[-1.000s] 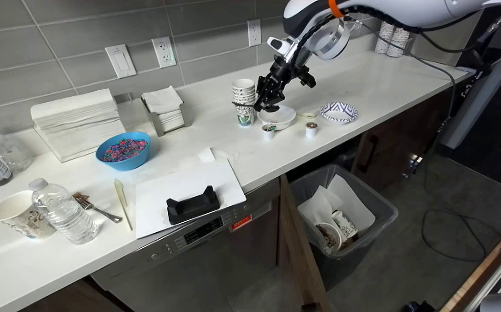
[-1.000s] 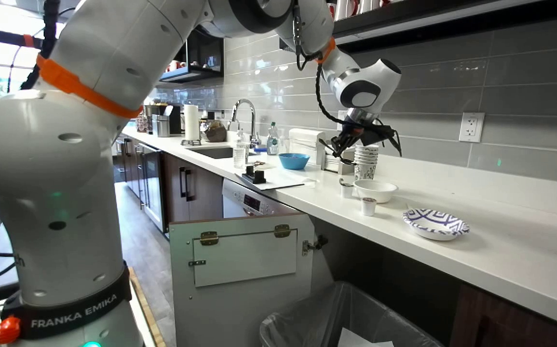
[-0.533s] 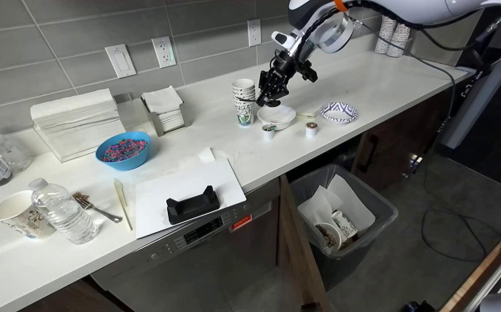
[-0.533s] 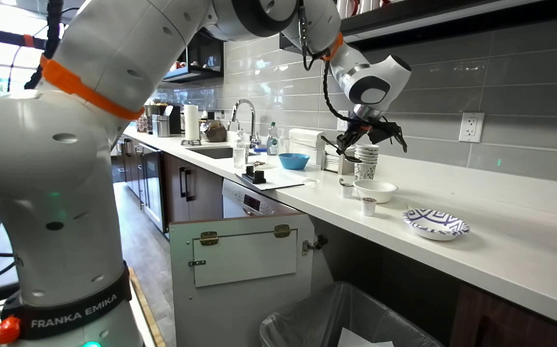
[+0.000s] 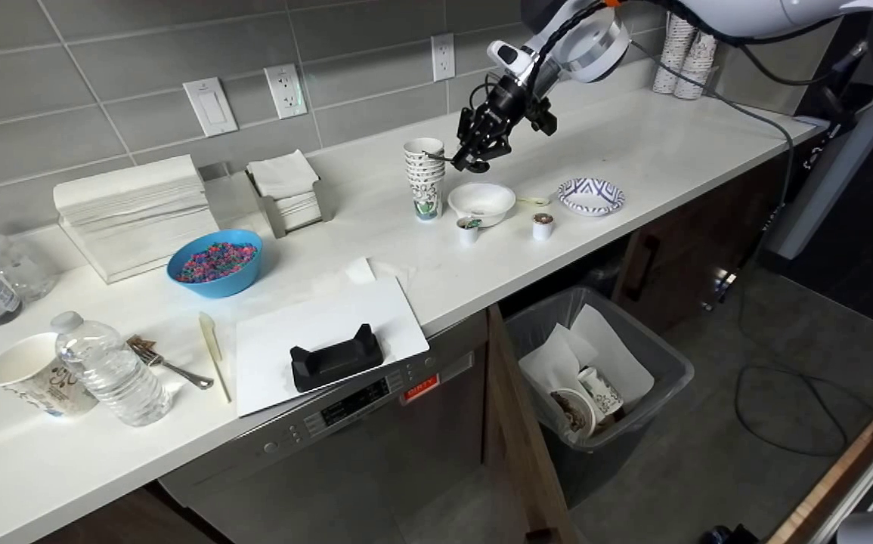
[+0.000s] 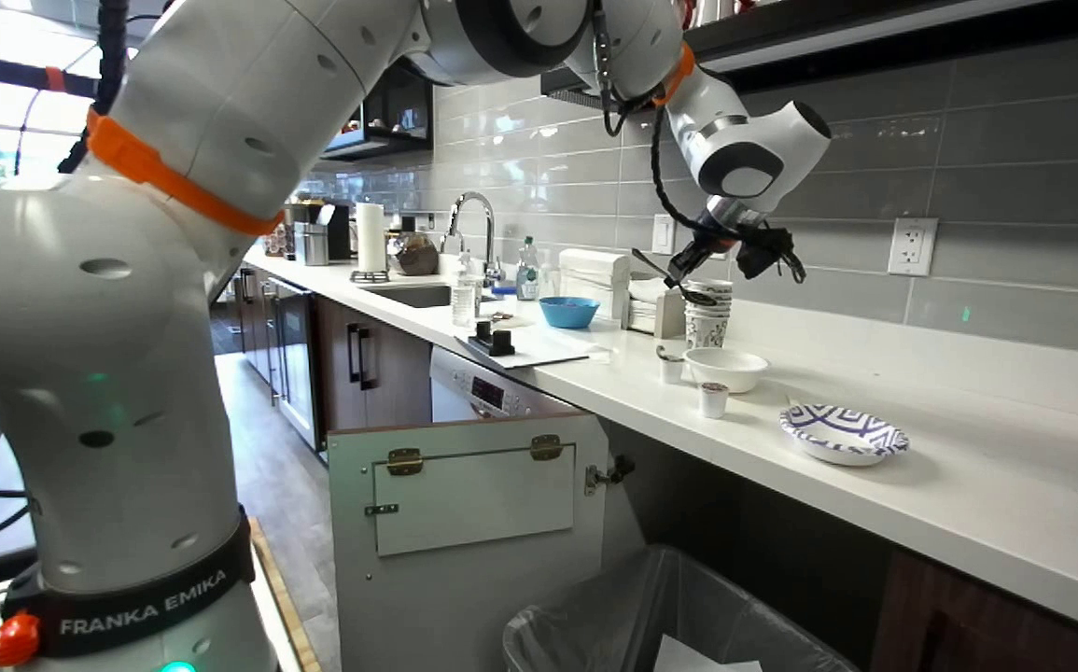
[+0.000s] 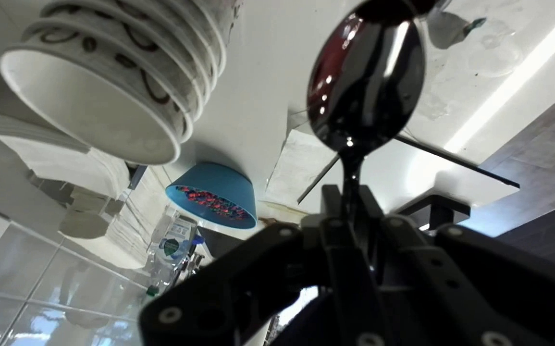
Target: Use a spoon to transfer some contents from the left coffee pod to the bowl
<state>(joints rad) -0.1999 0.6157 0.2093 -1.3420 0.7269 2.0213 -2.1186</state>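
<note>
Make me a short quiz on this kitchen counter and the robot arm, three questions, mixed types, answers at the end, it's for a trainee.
1. Which tool is the hand holding, and is it dipped in anything?
2. True or false: the white bowl sits between a stack of cups and a patterned dish.
3. How many coffee pods stand near the white bowl?
a) one
b) two
c) three

Key
1. A spoon, raised in the air and dipped in nothing.
2. True.
3. b) two.
</note>
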